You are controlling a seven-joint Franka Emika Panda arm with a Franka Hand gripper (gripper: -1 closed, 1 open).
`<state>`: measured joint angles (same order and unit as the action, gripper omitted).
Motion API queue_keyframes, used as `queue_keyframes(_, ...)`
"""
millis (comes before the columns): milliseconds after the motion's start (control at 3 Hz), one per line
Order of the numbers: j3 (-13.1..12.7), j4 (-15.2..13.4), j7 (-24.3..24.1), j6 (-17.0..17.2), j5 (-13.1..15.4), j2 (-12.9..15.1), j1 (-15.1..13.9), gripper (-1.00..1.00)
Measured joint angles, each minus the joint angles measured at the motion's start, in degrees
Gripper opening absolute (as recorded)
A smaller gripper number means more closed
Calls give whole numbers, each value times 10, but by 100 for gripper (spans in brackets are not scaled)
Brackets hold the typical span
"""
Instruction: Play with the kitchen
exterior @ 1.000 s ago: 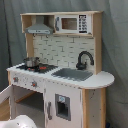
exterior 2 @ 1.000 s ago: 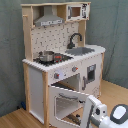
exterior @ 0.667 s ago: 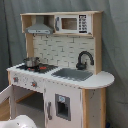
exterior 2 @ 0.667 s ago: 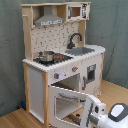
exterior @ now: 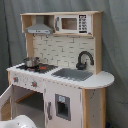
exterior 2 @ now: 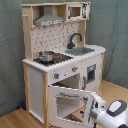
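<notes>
Oven door (exterior 2: 70, 101) open on kitchen (exterior 2: 60, 60); arm (exterior 2: 111, 113) at lower right beside it. Pincer state: open. Next: likely push door shut.

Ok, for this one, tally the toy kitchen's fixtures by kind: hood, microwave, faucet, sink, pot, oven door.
Hood: 1
Microwave: 1
Faucet: 1
Sink: 1
Pot: 1
Oven door, hanging open: 1
Total: 6
</notes>
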<state>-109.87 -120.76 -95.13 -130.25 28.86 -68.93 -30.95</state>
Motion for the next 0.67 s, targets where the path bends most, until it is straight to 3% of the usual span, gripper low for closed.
queue_keyframes(333, 15, -56, 9, -1, 0, 12, 6, 100)
queue_keyframes(667, 38, -95, 44, -20, 1, 12, 3, 100)
